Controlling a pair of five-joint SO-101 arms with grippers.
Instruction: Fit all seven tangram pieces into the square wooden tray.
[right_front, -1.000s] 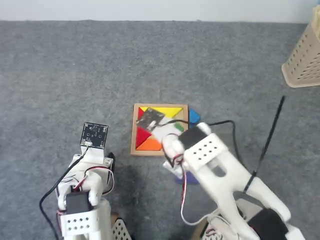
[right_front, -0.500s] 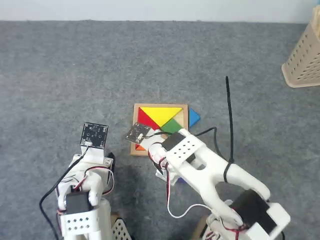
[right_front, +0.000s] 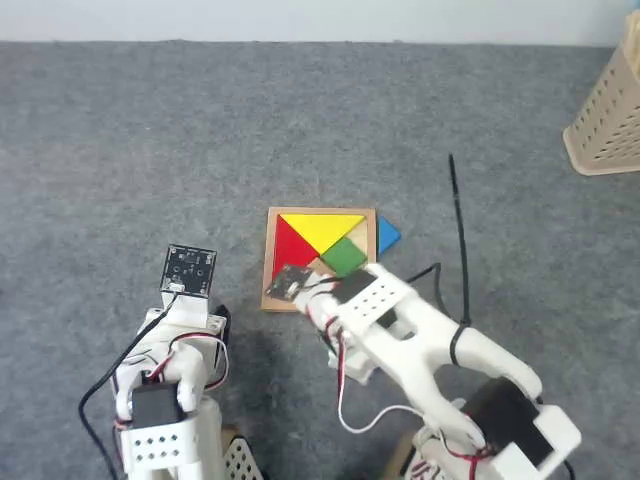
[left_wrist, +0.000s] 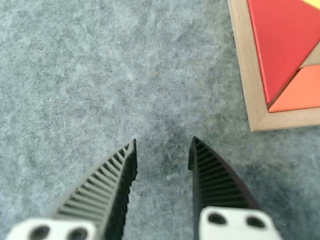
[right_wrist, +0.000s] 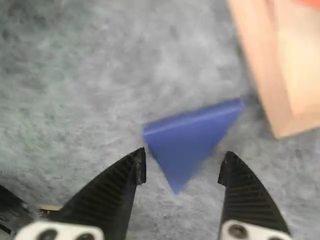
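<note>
A second ago the right arm (right_front: 400, 320) was stretched out over the tray (right_front: 268, 260). It has since pulled back toward the near side, and the right gripper (right_wrist: 185, 156) now hangs over the blue triangle (right_wrist: 187, 140). Its fingers are spread apart, one on each side of the piece, and grip nothing. The triangle lies flat on the carpet (right_front: 150, 140), just beside the tray's near right corner; whether it touches the wood is hard to tell.

With the arm drawn back, the red piece (right_front: 288, 250), yellow piece (right_front: 322, 230) and green piece (right_front: 345, 255) show seated in the tray, with an orange piece (left_wrist: 300, 92) at the near left corner. A light blue piece (right_front: 389, 235) sits outside against the right edge. So at least two pieces are left, and the blue triangle looks like the next pick.

The left gripper (left_wrist: 162, 150) has not moved: fingers apart, empty, over carpet just left of the tray's near left corner.
</note>
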